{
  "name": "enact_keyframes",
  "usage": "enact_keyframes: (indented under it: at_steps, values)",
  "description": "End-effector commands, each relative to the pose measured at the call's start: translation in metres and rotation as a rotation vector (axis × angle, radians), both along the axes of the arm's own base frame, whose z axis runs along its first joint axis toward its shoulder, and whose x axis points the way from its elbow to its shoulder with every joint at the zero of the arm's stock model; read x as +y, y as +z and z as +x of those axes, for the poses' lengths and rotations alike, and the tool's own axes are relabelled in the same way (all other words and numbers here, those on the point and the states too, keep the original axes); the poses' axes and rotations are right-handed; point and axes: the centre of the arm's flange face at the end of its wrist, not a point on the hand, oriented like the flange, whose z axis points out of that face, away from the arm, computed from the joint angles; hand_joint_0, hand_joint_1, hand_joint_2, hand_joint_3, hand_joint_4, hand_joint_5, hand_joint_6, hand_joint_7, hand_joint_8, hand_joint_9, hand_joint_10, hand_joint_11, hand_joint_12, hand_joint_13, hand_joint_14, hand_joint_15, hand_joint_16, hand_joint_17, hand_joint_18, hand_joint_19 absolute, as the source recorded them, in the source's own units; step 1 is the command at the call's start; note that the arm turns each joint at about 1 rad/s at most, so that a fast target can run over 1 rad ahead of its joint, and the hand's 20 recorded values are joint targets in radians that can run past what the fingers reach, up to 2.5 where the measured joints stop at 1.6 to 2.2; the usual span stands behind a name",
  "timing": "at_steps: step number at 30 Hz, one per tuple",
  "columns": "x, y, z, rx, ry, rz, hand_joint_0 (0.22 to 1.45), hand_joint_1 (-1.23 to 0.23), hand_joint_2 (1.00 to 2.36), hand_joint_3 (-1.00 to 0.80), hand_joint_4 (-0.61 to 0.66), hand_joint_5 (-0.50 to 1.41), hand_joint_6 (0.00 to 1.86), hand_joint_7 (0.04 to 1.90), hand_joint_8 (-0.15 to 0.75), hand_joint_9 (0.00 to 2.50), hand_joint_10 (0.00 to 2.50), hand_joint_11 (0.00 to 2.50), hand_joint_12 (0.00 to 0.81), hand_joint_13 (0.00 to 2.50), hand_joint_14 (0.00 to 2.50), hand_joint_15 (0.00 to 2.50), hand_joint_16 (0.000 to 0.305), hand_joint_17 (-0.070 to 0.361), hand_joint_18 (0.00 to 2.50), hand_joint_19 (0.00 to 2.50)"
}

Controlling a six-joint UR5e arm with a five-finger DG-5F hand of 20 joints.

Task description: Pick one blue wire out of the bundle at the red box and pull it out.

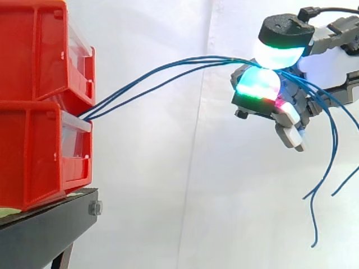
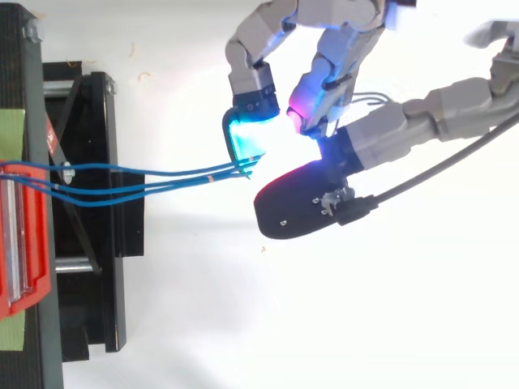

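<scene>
The robot hand (image 1: 328,66) had its thick glowing fingertips (image 1: 259,84) closed in a pinch on the thin blue wires (image 2: 212,175). The wires stretched away from the pads to the stacked red plastic bins (image 1: 33,106), with their loose ends drooping behind the fingers. All three strands seemed caught in the pinch, so a pull risked dragging out the whole bundle. The strands might also have slid through the pads.

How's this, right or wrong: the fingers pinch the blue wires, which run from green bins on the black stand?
Not quite: the bins are red, not green, as the side view shows. The fingers do pinch the blue wires running from them on the black stand.
</scene>
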Motion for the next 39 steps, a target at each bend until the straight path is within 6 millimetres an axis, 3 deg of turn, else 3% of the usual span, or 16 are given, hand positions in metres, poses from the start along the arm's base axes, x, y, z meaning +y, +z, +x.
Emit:
enact_keyframes:
  at_steps: [1,8,16,24,29,33,39]
  values:
    - [-0.0001,-0.0002,-0.0003,0.003,0.000,0.000,0.71,-0.89,1.02,-0.19,0.02,-0.15,0.97,1.20,0.367,1.01,0.01,0.60,0.431,1.06,0.02,0.46,0.055,0.124,0.99,0.48]
    - [-0.0001,-0.0002,-0.0003,0.003,0.000,0.000,0.75,-0.87,1.01,-0.37,-0.02,-0.18,0.98,1.18,0.324,0.93,0.01,0.58,0.420,1.01,0.02,0.43,0.055,0.124,0.95,0.47]
    - [-0.0001,0.0019,0.0001,-0.005,0.000,0.000,0.68,-0.80,1.01,-0.34,0.00,-0.15,0.95,1.32,0.290,1.01,0.01,0.49,0.415,1.03,0.02,0.43,0.055,0.123,0.95,0.53]
    - [0.0010,0.0007,0.0004,-0.002,0.001,0.003,0.80,-0.85,1.02,-0.29,0.00,-0.15,0.95,1.49,0.266,1.02,0.01,0.42,0.400,1.06,0.01,0.41,0.053,0.119,0.96,0.52]
    - [0.0042,-0.0002,0.0004,-0.001,-0.001,0.031,0.62,-0.82,1.01,-0.33,0.00,-0.15,0.93,1.18,0.219,0.95,0.00,0.17,0.405,0.99,0.01,0.34,0.056,0.126,0.94,0.54]
    - [0.0065,0.0011,0.0008,-0.008,0.000,0.050,0.59,-0.78,1.01,-0.31,0.05,-0.14,0.89,1.27,0.202,0.96,0.00,0.08,0.410,0.99,0.01,0.31,0.059,0.133,0.95,0.56]
    - [0.0065,0.0007,0.0014,-0.008,0.000,0.051,0.57,-0.75,1.01,-0.15,-0.02,-0.11,0.87,1.29,0.212,0.99,0.00,0.00,0.428,1.02,0.01,0.27,0.066,0.148,1.03,0.50]
